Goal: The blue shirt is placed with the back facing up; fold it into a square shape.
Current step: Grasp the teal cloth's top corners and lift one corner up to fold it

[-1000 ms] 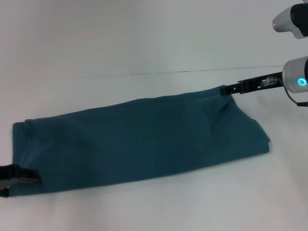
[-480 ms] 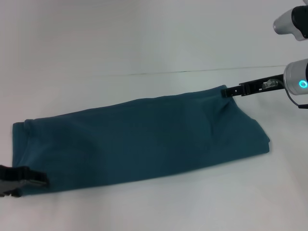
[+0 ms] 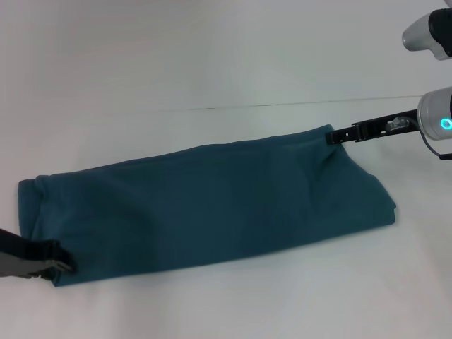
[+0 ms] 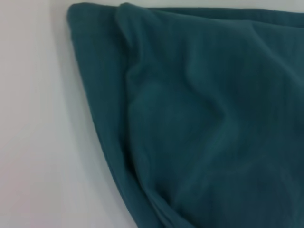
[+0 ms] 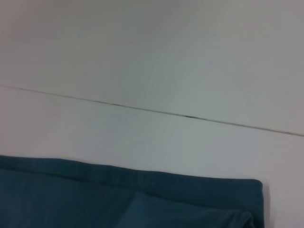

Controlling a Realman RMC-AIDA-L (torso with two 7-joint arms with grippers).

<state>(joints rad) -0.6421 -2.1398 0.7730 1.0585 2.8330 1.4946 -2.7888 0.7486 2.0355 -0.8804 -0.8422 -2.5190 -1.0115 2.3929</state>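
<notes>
The blue shirt [image 3: 205, 205] lies folded into a long narrow band across the white table [image 3: 212, 63], plain side up. My left gripper [image 3: 60, 268] is at the shirt's near left corner, low on the table. My right gripper [image 3: 330, 135] is at the shirt's far right corner, touching its edge. The left wrist view shows the shirt's wrinkled left end [image 4: 204, 123]. The right wrist view shows the shirt's far edge [image 5: 118, 194] against the table.
A thin dark seam [image 3: 296, 104] runs across the table behind the shirt; it also shows in the right wrist view [image 5: 142, 109]. Bare white table [image 3: 233, 304] lies in front of the shirt.
My left gripper has moved rightward onto the shirt's near left corner. My right gripper has stayed at the far right corner. The shirt's near left corner has shifted rightward.
</notes>
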